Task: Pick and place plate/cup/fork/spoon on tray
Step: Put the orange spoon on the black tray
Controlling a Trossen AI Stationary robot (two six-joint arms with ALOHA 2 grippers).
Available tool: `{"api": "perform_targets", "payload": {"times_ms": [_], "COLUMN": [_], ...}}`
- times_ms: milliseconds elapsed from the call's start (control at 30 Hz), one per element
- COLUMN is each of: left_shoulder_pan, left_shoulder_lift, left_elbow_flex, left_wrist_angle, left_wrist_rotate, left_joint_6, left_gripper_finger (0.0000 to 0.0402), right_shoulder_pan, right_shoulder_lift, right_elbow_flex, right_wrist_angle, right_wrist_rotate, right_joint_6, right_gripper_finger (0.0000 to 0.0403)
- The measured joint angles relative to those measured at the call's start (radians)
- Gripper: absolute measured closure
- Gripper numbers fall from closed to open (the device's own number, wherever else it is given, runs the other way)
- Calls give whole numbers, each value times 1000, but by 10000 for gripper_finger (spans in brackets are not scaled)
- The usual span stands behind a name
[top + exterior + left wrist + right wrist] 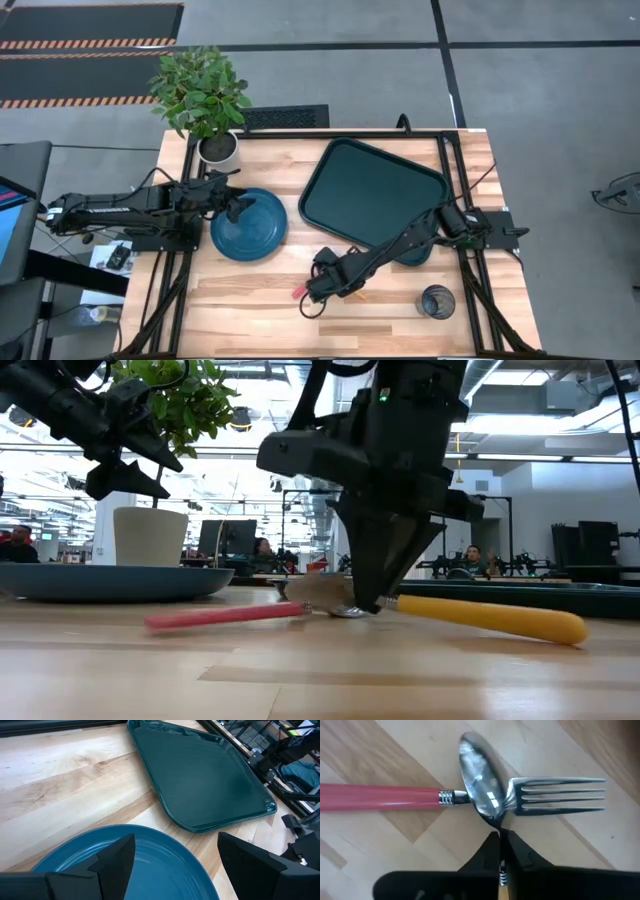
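Nearest, at 6 o'clock on the worktop (250, 300), the right gripper (501, 840) has its jaws clenched on the neck of the spoon (481, 785), whose bowl lies across the fork (410, 798); the cup (437, 301) stands at 4 o'clock. Farther back, the left gripper (175, 857) hovers with jaws released over the plate (262, 232) at 9 o'clock, the tray (372, 190) lying at 1 o'clock.

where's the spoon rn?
High view: hidden under the right gripper at the table's front middle. Right wrist view: the spoon lies on the wood, bowl across the fork, jaws shut on its neck.
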Motion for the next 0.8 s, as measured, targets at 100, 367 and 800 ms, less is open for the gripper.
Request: {"api": "perform_targets", "payload": {"times_ms": [100,367,800], "left_shoulder_pan": [0,0,0], "left_shoulder_lift": [0,0,0], "left_elbow_flex": [0,0,0], "left_wrist_angle": [0,-1,-1], "left_wrist_rotate": [0,0,5], "left_joint_6": [5,13,16], "left_gripper_finger": [132,132,132], "right_shoulder_pan": [0,3,10], "right_shoulder_lift": [-13,-76,-308], "right_elbow_flex": [-2,-3,-3], "right_wrist_angle": [-2,-4,-11], "right_wrist_rotate": [-8,13,200], "right_joint_6": [23,22,-84], "right_gripper_finger": [381,394,397]}}
